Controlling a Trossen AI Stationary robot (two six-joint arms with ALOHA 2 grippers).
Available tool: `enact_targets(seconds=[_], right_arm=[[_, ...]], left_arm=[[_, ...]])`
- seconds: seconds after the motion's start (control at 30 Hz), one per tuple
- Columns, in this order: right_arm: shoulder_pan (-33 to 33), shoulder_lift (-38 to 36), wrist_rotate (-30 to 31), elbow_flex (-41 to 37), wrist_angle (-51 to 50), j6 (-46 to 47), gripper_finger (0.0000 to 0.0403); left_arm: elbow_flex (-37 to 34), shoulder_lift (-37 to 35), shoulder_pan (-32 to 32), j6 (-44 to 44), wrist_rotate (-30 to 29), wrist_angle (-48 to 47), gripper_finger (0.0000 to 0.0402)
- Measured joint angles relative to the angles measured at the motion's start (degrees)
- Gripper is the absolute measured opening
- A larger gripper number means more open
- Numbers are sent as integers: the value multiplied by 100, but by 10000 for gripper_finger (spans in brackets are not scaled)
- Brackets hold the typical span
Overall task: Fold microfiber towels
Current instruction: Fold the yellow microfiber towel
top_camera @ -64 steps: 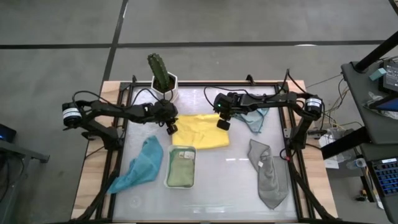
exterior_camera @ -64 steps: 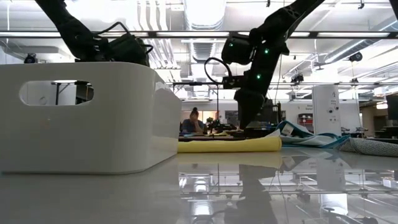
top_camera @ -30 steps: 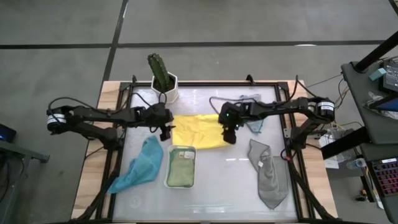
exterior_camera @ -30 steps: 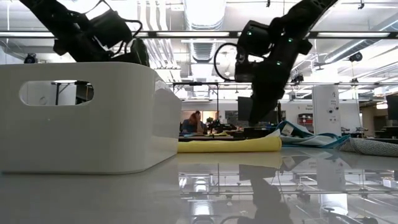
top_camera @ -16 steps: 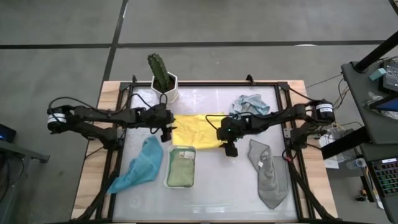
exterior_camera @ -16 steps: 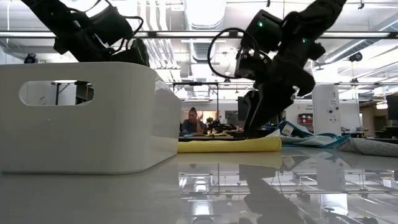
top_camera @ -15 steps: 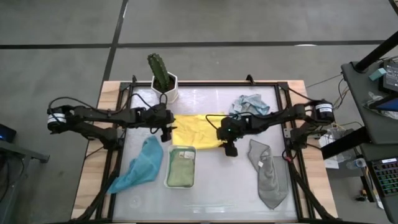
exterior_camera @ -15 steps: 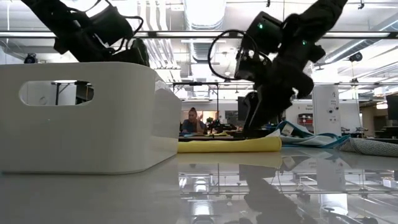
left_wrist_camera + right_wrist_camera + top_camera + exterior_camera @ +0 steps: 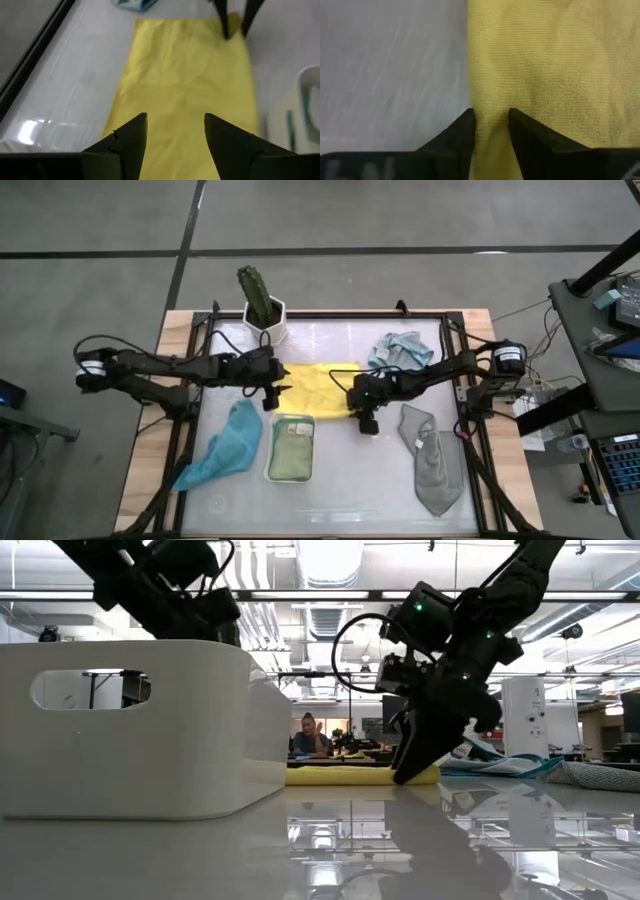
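Observation:
The yellow towel (image 9: 315,388) lies flat on the table's middle as a long strip, also in the low view (image 9: 335,775). My right gripper (image 9: 367,421) is down at its near right corner, closing on the cloth. My left gripper (image 9: 270,393) hovers open above the strip's left end, its fingers (image 9: 131,136) clear of the cloth. A teal towel (image 9: 226,445), a grey towel (image 9: 432,462) and a light blue towel (image 9: 398,350) lie crumpled on the table. A pale green towel (image 9: 291,450) rests folded in the white tray (image 9: 268,460). My right gripper is closing on the yellow towel at its right end, close to the near edge (image 9: 490,131). The towel's edge lies flat between the two parted fingers (image 9: 462,137). The fingers slant down from the table's right. The rest of the towel lies flat on the table.
A potted cactus (image 9: 262,300) stands at the far edge behind the left arm. The white tray (image 9: 130,730) fills the left of the low view and hides the left gripper there. Bare table shows in front of the yellow towel (image 9: 350,480).
My right gripper has come down and toward the table's near edge, from above the yellow towel's right end to its near right corner. My left gripper has risen a little. The yellow towel has kept its place.

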Motion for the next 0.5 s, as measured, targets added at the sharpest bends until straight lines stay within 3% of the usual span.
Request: enact_targets(seconds=[0.27, 0.5], right_arm=[[-296, 13, 532, 78, 363, 218, 19], [-627, 15, 526, 501, 355, 337, 9]], left_arm=[[141, 2, -126, 2, 2, 111, 182], [139, 235, -121, -2, 5, 779, 182]])
